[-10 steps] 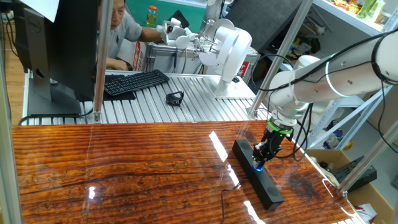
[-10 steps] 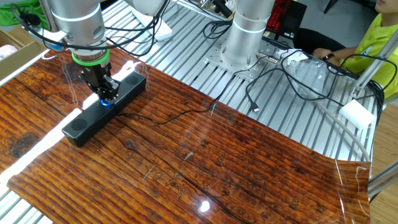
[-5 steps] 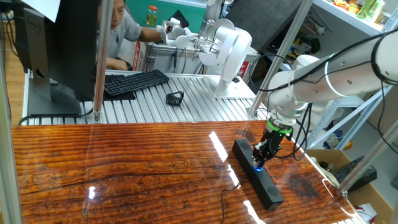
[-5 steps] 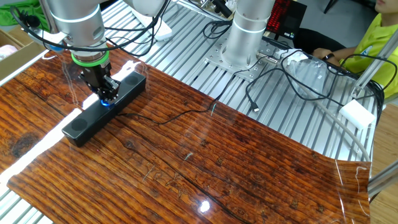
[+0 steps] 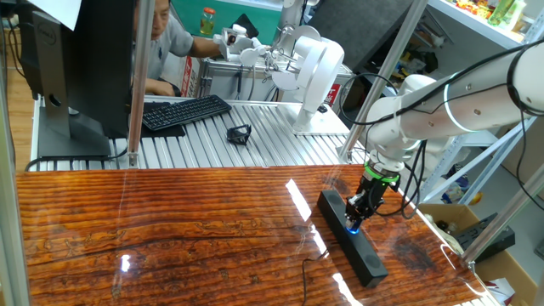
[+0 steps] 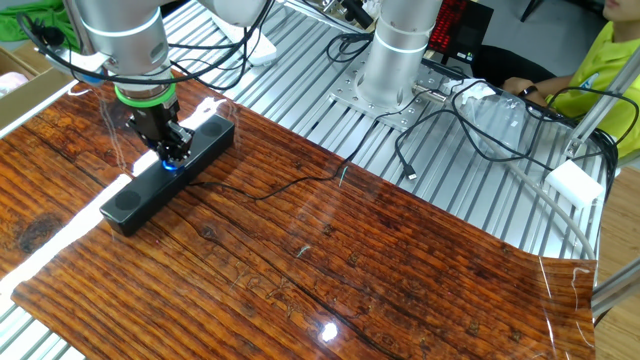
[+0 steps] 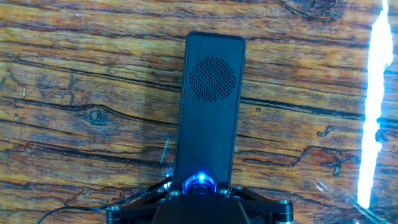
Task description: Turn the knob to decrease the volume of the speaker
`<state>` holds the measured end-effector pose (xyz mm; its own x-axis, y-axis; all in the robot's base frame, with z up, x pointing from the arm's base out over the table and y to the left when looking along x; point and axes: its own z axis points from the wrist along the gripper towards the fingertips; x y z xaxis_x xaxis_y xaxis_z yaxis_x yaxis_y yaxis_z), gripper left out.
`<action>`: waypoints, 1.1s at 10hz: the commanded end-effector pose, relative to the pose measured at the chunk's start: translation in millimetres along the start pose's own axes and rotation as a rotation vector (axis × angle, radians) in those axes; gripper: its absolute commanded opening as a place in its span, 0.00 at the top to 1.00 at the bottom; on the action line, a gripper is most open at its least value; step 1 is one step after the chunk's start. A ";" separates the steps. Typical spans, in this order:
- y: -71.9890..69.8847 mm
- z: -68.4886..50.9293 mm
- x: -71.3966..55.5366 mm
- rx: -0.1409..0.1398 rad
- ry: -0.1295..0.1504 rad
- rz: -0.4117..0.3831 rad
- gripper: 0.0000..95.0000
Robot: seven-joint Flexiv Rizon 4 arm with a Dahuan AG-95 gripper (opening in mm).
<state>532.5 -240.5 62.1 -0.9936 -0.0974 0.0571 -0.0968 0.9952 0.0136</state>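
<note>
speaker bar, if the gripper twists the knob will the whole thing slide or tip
The speaker lies flat and long on the wooden table, so tipping seems unlikely. The tabletop looks glossy, so it might pivot or slide a little. The gripper pointing down at the knob may help pin it.

Bright light is glaring off the dark wood-grain tabletop (image 5: 170, 229); behind it a ribbed metal bench (image 5: 255, 140) is carrying a keyboard (image 5: 185, 111) and monitor (image 5: 76, 59), possibly shelving beyond.
</note>
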 end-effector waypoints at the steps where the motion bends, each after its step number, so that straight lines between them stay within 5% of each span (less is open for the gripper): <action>1: 0.0 0.8 -0.3 0.000 -0.002 -0.020 1.00; 11: 0.0 0.8 -0.3 0.024 -0.001 -0.069 1.00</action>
<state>532.8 -240.1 62.0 -0.9844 -0.1668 0.0557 -0.1674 0.9859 -0.0070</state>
